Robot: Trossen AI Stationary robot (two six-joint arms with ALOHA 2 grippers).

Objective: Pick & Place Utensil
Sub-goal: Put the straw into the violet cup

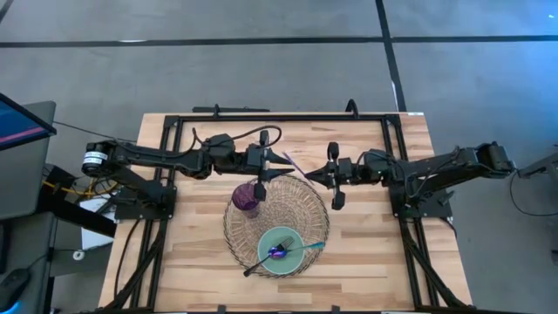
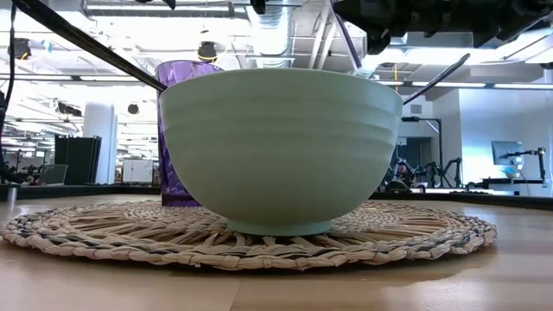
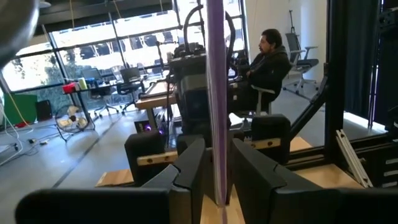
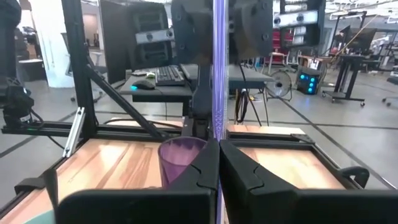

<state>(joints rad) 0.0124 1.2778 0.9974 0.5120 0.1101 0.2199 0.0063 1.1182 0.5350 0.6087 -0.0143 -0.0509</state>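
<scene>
A thin purple utensil (image 1: pixel 295 165) is held in the air between both arms, above the far edge of the woven placemat (image 1: pixel 305 209). It rises nearly upright past the fingers in both wrist views. My left gripper (image 1: pixel 281 162) comes from the left and my right gripper (image 1: pixel 310 179) from the right, and only the right is shut on it. A purple cup (image 1: pixel 247 199) and a mint bowl (image 1: pixel 292 240) stand on the mat. The bowl holds several utensils. My left gripper has the purple utensil's shaft (image 3: pixel 215 177) between its two part-open fingers. The fingers come level from the table's left and lie across the shaft. The utensil is lifted clear and stands nearly upright above them. My right gripper pinches the same utensil's shaft (image 4: pixel 219 127) between its two fingers, level from the table's right and across it. The shaft rises upright above the fingers, clear of the table.
A black frame (image 1: pixel 279 117) runs along the table's far edge and down both sides by the arm bases. In the low view two utensil handles (image 2: pixel 86 43) stick out over the bowl's rim (image 2: pixel 281 78). A person (image 3: pixel 268 59) sits in the room beyond the table.
</scene>
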